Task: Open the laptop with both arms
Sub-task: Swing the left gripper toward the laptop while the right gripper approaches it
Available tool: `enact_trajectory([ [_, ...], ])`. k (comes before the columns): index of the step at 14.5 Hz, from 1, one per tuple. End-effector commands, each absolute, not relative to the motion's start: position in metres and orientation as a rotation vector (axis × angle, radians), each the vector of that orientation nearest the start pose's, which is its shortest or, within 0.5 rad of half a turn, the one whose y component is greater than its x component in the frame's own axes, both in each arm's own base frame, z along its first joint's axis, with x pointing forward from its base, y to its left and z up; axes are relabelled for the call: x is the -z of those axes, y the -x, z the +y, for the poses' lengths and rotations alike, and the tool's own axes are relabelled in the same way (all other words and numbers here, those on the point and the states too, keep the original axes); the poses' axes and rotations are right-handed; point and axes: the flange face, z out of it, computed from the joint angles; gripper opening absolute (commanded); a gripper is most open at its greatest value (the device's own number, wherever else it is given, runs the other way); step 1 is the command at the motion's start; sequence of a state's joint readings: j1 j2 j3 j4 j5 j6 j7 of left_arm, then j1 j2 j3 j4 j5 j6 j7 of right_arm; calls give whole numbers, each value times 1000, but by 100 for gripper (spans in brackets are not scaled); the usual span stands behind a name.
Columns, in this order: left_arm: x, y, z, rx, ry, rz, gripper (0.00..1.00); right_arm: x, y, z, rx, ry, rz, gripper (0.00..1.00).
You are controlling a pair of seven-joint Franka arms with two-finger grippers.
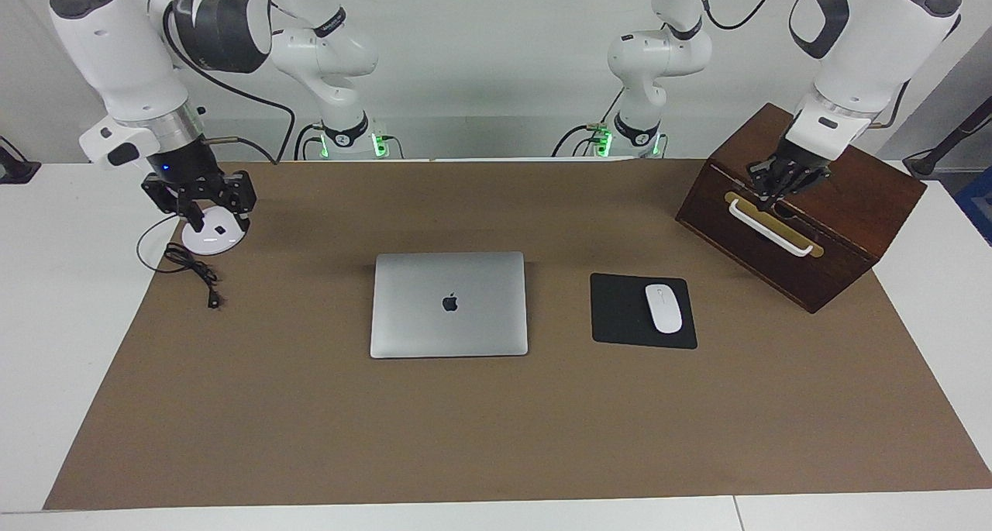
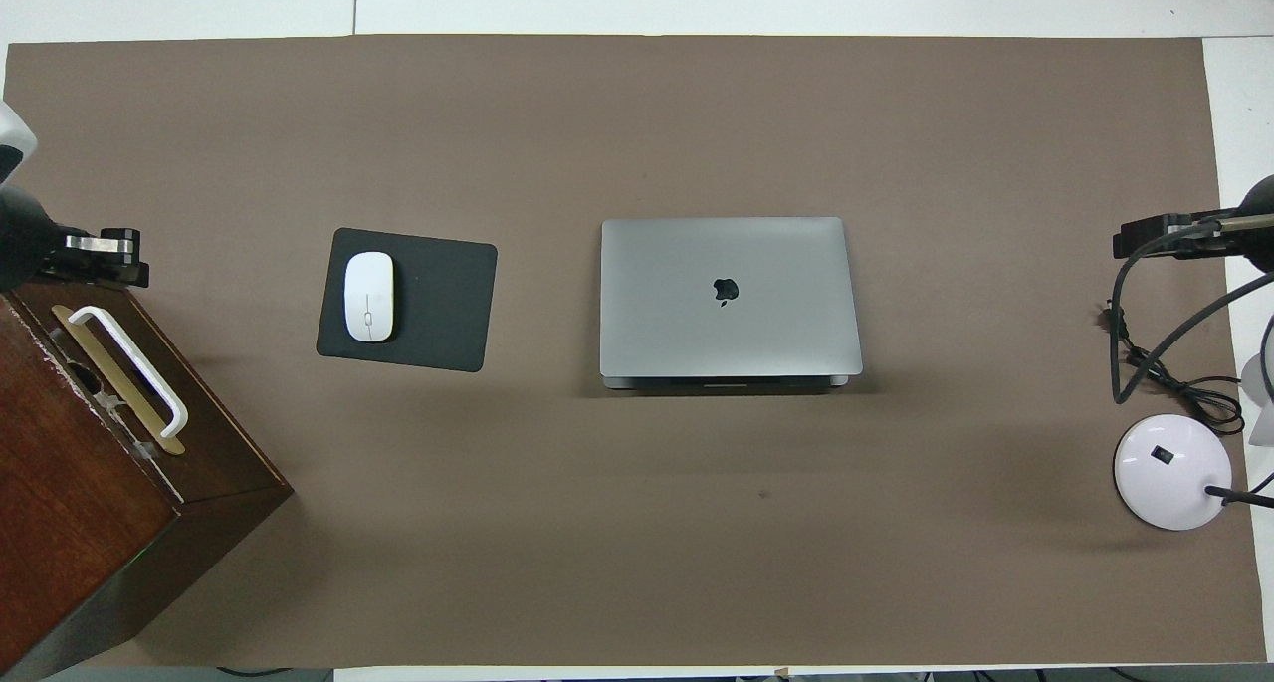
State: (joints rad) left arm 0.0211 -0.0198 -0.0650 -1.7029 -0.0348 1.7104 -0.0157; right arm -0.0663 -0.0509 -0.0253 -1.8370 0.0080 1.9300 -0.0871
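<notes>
Laptop [image 1: 449, 305] lies closed and flat in the middle of the brown mat [image 1: 496, 430] that covers the table [image 1: 54, 322]. Its lid faces up, and the dark apple logo stands upright in the facing view. The long axis of the laptop runs from one arm's end of the table to the other. In the overhead view a thin step shows under the lid along the long edge nearer to the robots [image 2: 727, 383]. All four edges are free; nothing touches them.

Toward the left arm's end, near the laptop but apart from it, lies a black mouse pad [image 1: 620, 314] with a white mouse [image 1: 663, 308] on it. A strip of bare mat separates the pad from the laptop. Toward the right arm's end the mat is bare up to a black cable [image 1: 194, 271] and the round white lamp base [image 1: 213, 235]. The mat farther from the robots than the laptop is wide and bare.

The left claw [image 1: 779, 182] is over the dark wooden box [image 1: 845, 229], just above its white handle [image 1: 771, 229], with the fingers drawn close together. The right claw [image 1: 200, 196] is over the mat, farther from the robots than the lamp base, and its fingers are spread apart. Both claws are well apart from the laptop.
</notes>
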Motion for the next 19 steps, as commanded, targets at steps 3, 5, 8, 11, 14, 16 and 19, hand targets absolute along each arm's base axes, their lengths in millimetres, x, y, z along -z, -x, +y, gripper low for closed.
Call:
enact_trajectory([
  [3, -538, -525, -50, 213, 3206, 56, 0, -555, -553, -56, 265, 3144, -20, 32],
  [5, -522, -515, -60, 291, 3222, 67, 0, -554, -553, -56, 263, 3144, -22, 65],
  [8, -497, -495, -88, 418, 3217, 142, 0, -552, -552, -54, 256, 3143, -1, 100],
  [11, -470, -474, -114, 505, 3212, 216, 0, -534, -541, -46, 332, 3093, 90, 100],
  [14, -442, -454, -140, 606, 3205, 272, 0, -503, -525, -30, 433, 3007, 175, 100],
  [16, -429, -442, -161, 690, 3203, 313, 0, -497, -522, -10, 447, 2972, 248, 100],
  [19, -407, -423, -183, 801, 3202, 347, 0, -487, -514, 42, 483, 2905, 388, 100],
])
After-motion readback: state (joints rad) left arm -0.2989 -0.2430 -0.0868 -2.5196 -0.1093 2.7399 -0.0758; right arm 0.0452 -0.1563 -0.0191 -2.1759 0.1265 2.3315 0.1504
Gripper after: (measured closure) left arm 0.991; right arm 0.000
